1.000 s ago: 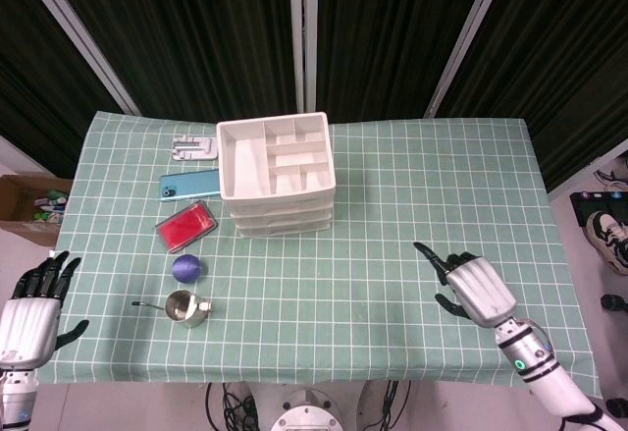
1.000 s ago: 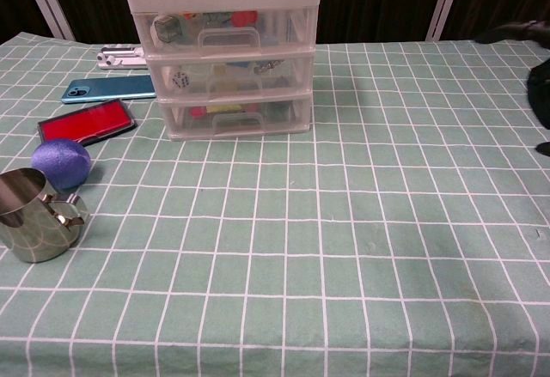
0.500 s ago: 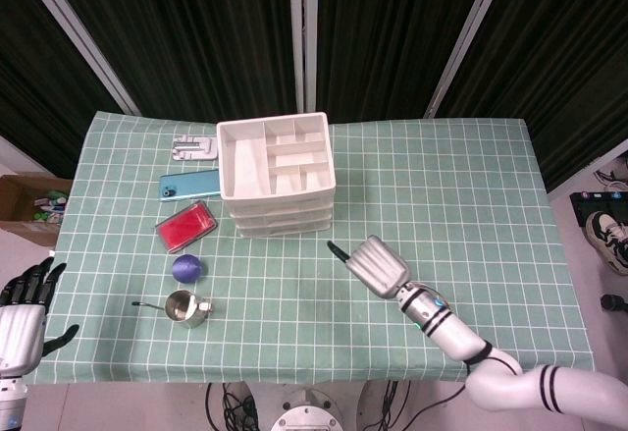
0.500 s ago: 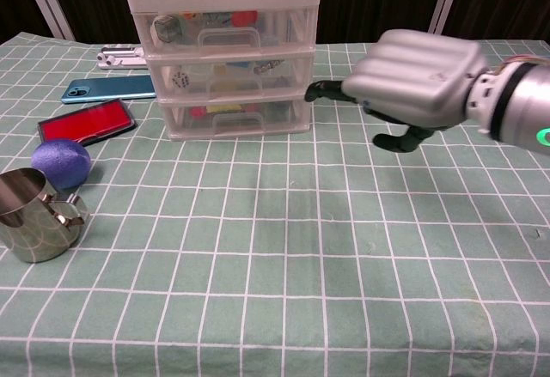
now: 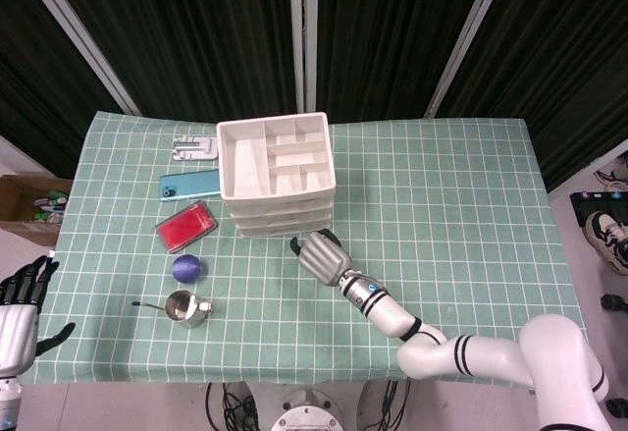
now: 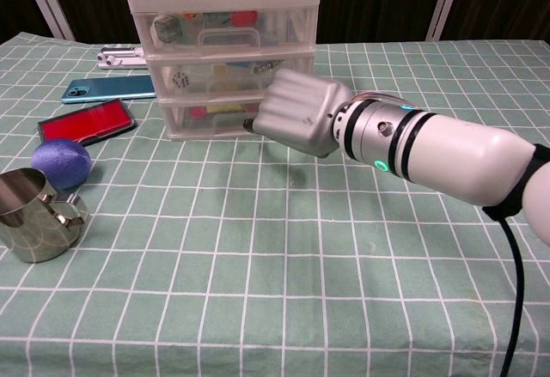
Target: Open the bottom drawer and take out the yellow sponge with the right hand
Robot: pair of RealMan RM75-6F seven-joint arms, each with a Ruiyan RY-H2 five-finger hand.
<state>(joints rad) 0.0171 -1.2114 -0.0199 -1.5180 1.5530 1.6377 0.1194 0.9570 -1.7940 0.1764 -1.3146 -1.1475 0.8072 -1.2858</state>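
While the bottom drawer (image 6: 232, 115) remains shut, the right hand (image 6: 296, 112) sits at its front with fingers curled, apparently reaching for the handle; grip uncertain. Yellow sponge inside, visible through the clear front. Left hand (image 5: 18, 305) hangs open off the table's edge.

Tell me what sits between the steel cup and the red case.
The purple ball lies between the steel cup and the red case. The head view shows all three in a line; the chest view confirms it.
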